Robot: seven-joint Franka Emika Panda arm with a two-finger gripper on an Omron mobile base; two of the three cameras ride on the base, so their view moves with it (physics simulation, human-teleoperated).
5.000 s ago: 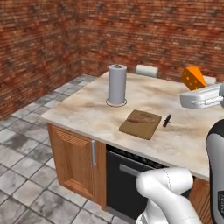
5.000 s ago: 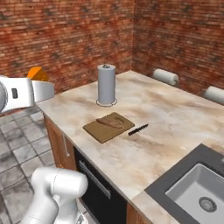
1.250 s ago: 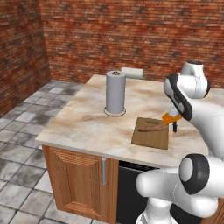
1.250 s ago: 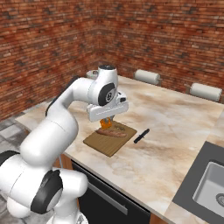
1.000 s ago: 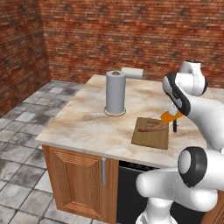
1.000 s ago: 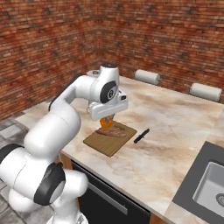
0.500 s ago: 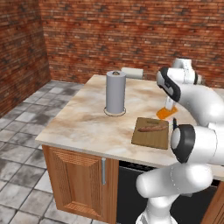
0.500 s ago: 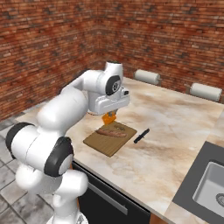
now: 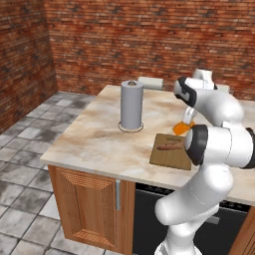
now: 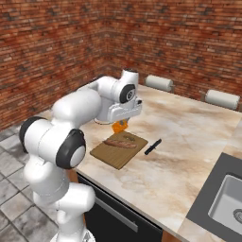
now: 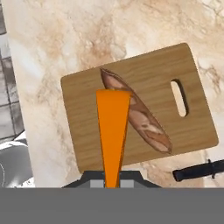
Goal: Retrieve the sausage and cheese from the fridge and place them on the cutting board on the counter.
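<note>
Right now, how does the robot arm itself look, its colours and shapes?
The arm is glossy white, built of thick rounded segments with dark grey rings at the joints. Its gripper hangs from a boxy white hand; in the hand view, the finger tips are small and grey. Small dark markings show on the hand.

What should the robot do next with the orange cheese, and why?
Probably lower it straight down and let go. The pincer holds the cheese in the air above the cutting board, and the sausage already lies there, so only the cheese is left to place.

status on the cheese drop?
Tool shut on cheese, above cutting board. Sausage on board. Knife beside it, not blocking.
</note>
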